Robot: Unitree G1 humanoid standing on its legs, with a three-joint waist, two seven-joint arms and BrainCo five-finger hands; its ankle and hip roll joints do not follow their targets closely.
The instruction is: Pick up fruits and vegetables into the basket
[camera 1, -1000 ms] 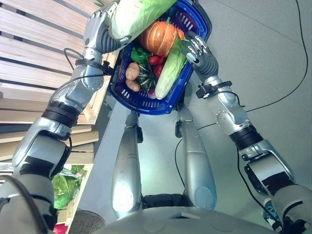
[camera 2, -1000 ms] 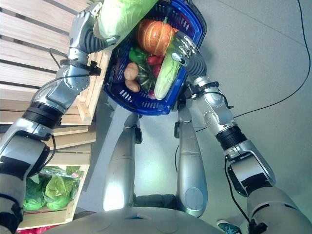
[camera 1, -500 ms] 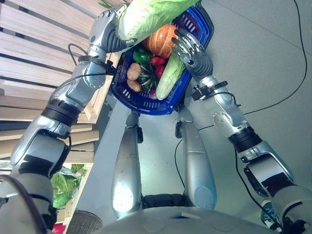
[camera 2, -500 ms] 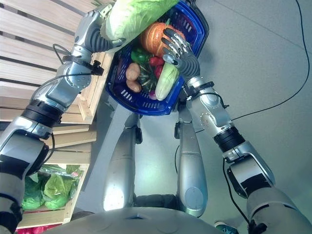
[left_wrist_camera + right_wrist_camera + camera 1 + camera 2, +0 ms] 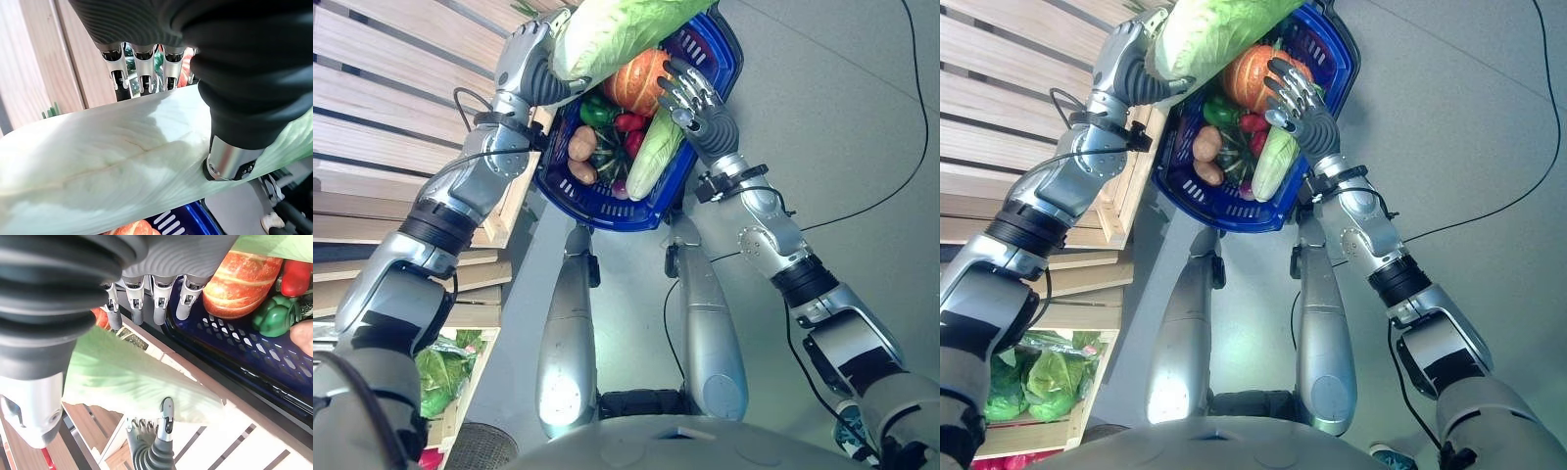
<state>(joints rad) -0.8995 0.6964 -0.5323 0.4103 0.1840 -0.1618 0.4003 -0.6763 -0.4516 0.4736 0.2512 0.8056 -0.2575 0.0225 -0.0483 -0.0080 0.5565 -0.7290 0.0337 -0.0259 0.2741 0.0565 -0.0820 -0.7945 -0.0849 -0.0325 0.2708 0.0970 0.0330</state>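
A blue basket (image 5: 607, 211) lies in front of me, holding an orange pumpkin (image 5: 641, 80), a green pepper (image 5: 274, 316), red peppers (image 5: 628, 121), potatoes (image 5: 579, 144) and a long pale cabbage (image 5: 651, 157). My left hand (image 5: 533, 59) is shut on a big pale green cabbage (image 5: 617, 29) and holds it over the basket's far left corner. Its fingers (image 5: 142, 73) and thumb (image 5: 230, 161) wrap round the leaf. My right hand (image 5: 695, 98) hovers open above the pumpkin and the long cabbage, with its fingers (image 5: 156, 298) straight and holding nothing.
Wooden slatted shelves (image 5: 382, 117) run along the left, close beside the basket. A wooden crate of leafy greens (image 5: 1028, 382) sits at the lower left. Grey floor (image 5: 842, 117) spreads to the right of the basket.
My right hand has moved left from the basket's right rim to above the pumpkin. My left hand has shifted slightly right with the cabbage. Little has moved in the last half second.
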